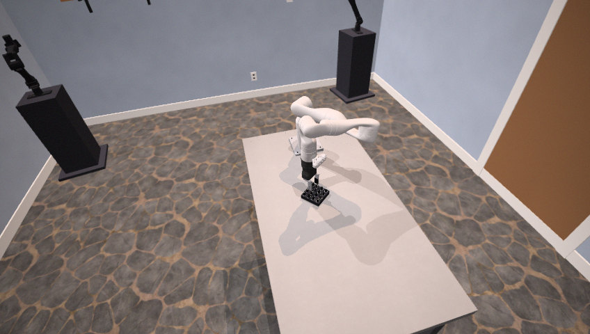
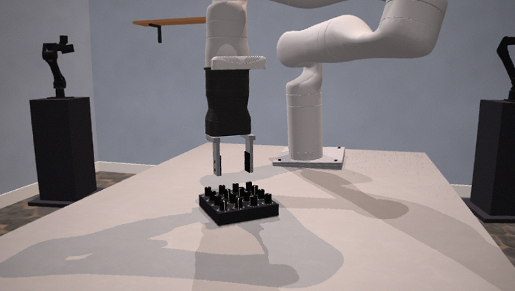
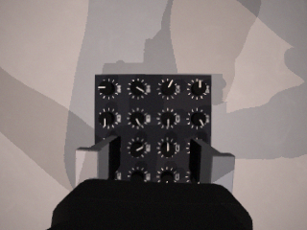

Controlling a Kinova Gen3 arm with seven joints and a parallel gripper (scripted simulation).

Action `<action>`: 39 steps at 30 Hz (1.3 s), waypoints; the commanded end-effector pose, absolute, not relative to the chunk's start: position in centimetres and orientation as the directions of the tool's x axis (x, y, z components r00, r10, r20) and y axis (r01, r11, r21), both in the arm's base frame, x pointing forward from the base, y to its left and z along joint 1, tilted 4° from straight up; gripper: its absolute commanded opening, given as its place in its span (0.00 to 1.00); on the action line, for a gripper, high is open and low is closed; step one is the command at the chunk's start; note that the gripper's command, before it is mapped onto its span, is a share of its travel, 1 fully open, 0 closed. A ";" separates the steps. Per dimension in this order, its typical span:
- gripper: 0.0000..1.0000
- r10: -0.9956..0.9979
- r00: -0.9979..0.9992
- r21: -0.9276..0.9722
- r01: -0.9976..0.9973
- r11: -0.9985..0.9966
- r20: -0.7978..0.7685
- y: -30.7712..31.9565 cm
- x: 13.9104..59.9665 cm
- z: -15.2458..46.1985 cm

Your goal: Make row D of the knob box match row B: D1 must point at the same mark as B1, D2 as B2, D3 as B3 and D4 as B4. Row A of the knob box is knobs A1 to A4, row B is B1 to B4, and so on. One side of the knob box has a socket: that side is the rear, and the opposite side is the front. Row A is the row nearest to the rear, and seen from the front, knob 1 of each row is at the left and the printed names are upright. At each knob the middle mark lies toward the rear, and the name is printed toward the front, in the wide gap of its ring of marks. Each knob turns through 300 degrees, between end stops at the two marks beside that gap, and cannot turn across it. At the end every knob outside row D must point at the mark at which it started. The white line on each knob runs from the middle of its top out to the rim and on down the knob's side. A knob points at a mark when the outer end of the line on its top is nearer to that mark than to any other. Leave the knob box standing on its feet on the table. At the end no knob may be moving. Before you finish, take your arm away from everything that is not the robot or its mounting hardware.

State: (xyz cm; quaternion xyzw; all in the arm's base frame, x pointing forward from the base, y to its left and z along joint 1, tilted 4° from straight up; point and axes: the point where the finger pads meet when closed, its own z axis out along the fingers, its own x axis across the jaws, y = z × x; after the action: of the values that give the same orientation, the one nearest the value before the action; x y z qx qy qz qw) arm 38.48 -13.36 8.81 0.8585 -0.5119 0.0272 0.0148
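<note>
The black knob box stands on the table. In the wrist view its printed names face right, so row D is the right column, with D4 on top. The line of D4 points up; that of B4 points down-right. D3 and B3 both point down and somewhat right. B2 points right and slightly up. D2 and D1 are mostly hidden by a finger; B1 is partly hidden by the gripper body. My gripper is open and empty above the box.
The arm's base plate is bolted to the table behind the box. Two dark pedestals with small black arms stand on the floor, away from the table. Other knobs stand close together beside row D.
</note>
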 end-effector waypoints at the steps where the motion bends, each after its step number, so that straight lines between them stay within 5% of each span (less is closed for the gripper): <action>1: 1.00 -0.878 0.474 -0.004 -0.880 -0.476 0.063 -13.4 38.5 8.9; 39: 1.00 -0.878 0.474 -0.003 -0.880 -0.476 0.063 -15.1 35.5 8.9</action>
State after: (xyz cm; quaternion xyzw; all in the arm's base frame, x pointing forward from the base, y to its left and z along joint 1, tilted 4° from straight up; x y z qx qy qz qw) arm 35.80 -14.77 8.74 0.8616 -0.5067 0.0258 0.0168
